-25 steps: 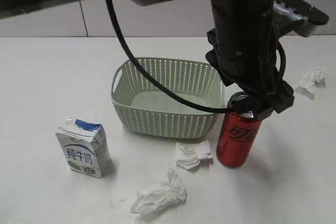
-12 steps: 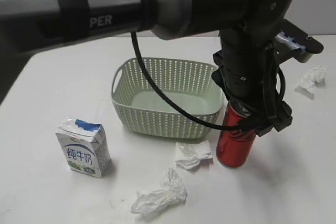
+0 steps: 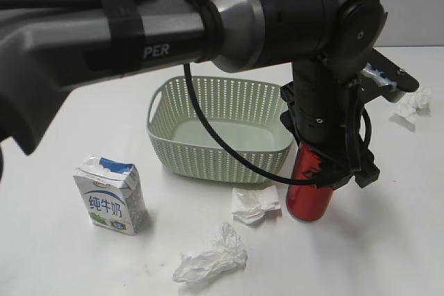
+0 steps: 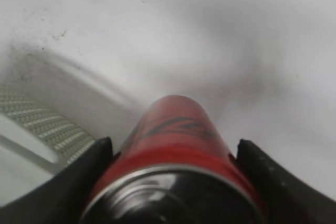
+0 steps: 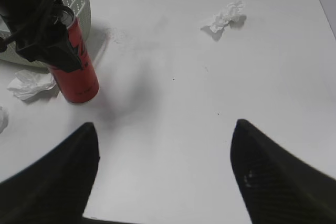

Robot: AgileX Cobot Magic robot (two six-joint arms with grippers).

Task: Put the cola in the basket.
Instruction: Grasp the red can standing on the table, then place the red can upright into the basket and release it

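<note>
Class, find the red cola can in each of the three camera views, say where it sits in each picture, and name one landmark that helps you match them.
Exterior view: the cola stands right of centre, low, beside the basket, under the left gripper.
Left wrist view: it fills the bottom centre, between the two dark fingers.
Right wrist view: it stands at the left edge.
Shared landmark: the basket, next to the can in every view.

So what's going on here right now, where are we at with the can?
The left gripper has reached across and sits down around the cola, one finger on each side. The can stands upright on the table, just outside the basket, nothing in the basket yet. Whether the jaws have actually closed on it is unclear. The right gripper hangs open over bare table, holding nothing.
</note>
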